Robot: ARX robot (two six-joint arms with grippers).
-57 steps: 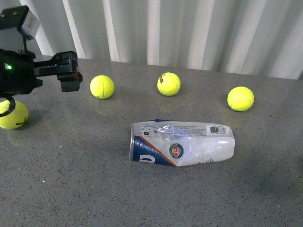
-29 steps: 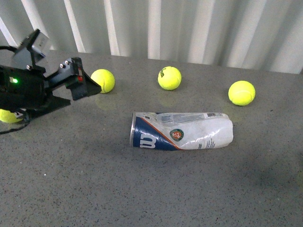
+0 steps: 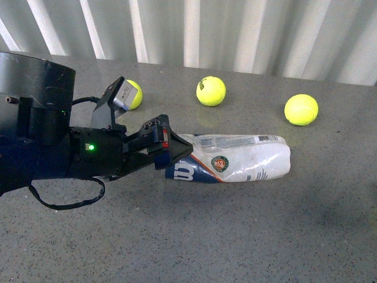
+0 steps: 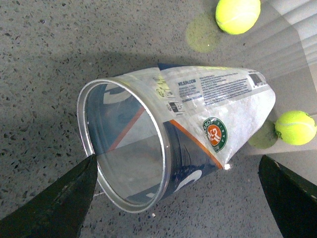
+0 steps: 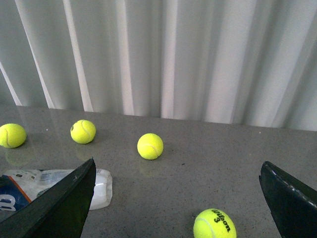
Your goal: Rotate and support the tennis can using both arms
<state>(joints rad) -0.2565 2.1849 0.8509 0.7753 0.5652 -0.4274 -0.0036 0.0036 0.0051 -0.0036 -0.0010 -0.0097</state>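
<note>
The left gripper is spread wide at the open, silver-rimmed end of the can. In the left wrist view its fingers stand on either side of that end and grip nothing. One fingertip lies at the rim; whether it touches, I cannot tell.

The can lies on its side near the middle of the tabletop, its closed end toward the right edge.

The right gripper is also wide and empty, above the tabletop. It is out of the front view.

In the front view the left arm hides the can's rim and part of the leftmost ball of three near the far edge. In the right wrist view the can is cut off behind a finger.
</note>
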